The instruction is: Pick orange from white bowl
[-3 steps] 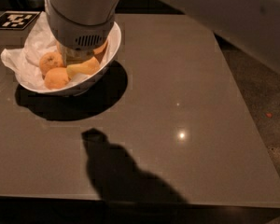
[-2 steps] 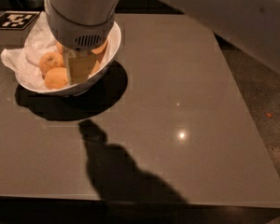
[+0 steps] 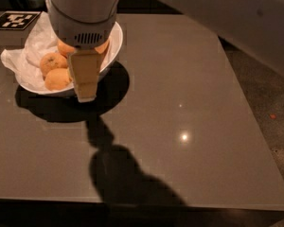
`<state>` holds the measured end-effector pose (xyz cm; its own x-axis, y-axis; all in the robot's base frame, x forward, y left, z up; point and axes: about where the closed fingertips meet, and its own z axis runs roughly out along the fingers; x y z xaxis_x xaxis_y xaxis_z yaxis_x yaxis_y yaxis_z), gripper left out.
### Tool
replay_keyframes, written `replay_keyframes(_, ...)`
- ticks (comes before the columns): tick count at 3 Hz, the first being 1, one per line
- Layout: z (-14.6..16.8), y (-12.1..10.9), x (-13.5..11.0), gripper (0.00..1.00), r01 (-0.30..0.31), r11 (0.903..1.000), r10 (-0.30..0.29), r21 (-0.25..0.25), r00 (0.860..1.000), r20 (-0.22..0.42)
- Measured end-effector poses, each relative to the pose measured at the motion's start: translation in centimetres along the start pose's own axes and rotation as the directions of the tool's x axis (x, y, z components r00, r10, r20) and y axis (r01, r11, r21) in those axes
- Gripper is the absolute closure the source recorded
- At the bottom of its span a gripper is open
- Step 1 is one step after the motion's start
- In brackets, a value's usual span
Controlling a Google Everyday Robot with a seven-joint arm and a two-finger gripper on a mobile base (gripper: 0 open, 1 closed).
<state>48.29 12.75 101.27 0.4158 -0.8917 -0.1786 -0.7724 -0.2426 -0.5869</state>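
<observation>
The gripper (image 3: 85,88) hangs in the upper left of the frame, its cream tip low over the near right edge of the white bowl (image 3: 115,40). Whether it is open or closed cannot be told, and nothing shows in its hold. Its grey wrist (image 3: 83,13) covers the bowl's middle.

Just left of the tip, the orange (image 3: 53,62), pale and speckled, lies in the bowl on crumpled paper (image 3: 37,38). A second fruit (image 3: 57,79) touches it below, and a deeper-orange one (image 3: 65,48) shows partly under the wrist.

The bowl stands at the upper left of a glossy grey table (image 3: 189,79). A black-and-white marker (image 3: 14,20) lies at the far left corner. The arm's shadow (image 3: 120,178) falls across the lower middle.
</observation>
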Motion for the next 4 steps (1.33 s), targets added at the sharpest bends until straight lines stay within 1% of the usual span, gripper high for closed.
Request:
replay_keyframes(1, 0.4, -0.9, 1.1, 0.18, -0.086, 0.9962, 0.085, -0.012, 0.995, -0.047)
replay_keyframes(2, 1.2, -1.8, 2.2, 0.28, -0.151, 0.9878, 0.149, -0.04, 0.987, -0.055)
replay_keyframes(3, 3.0, -2.6, 2.3, 0.28, -0.17, 0.9809, 0.167, -0.095, 0.985, -0.037)
replay_keyframes(4, 5.3, -3.4, 2.2, 0.3, -0.169, 0.9712, 0.17, -0.167, 0.985, -0.012)
